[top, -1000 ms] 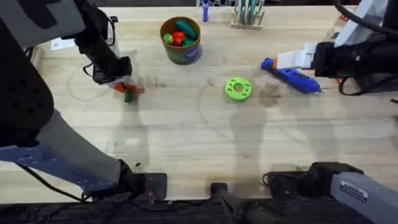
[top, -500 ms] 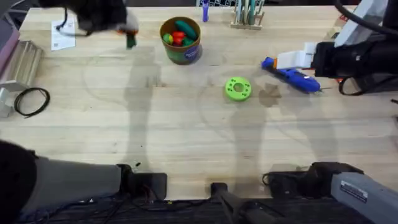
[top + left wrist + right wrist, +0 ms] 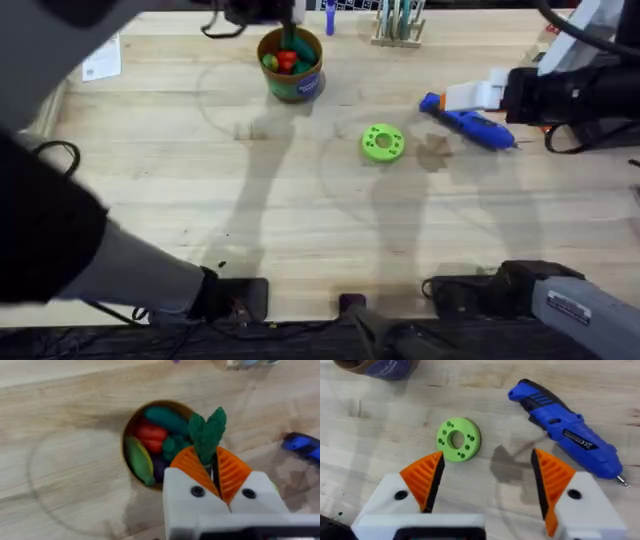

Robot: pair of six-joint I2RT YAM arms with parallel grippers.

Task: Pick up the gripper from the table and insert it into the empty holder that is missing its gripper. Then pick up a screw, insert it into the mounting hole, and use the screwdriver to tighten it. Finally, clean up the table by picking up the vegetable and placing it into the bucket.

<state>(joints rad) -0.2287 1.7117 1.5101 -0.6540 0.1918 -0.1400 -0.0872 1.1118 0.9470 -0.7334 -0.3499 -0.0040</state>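
Vegetable (image 3: 206, 435) clamped between left jaws, above bucket (image 3: 131, 467).

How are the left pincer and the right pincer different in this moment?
The left pincer is shut on the green leafy vegetable; the right pincer is open and holds nothing. The left one is above the bucket of toy food; the right one is over bare table near the green disc and the blue screwdriver. Both have white mounts with orange ribbed pads.
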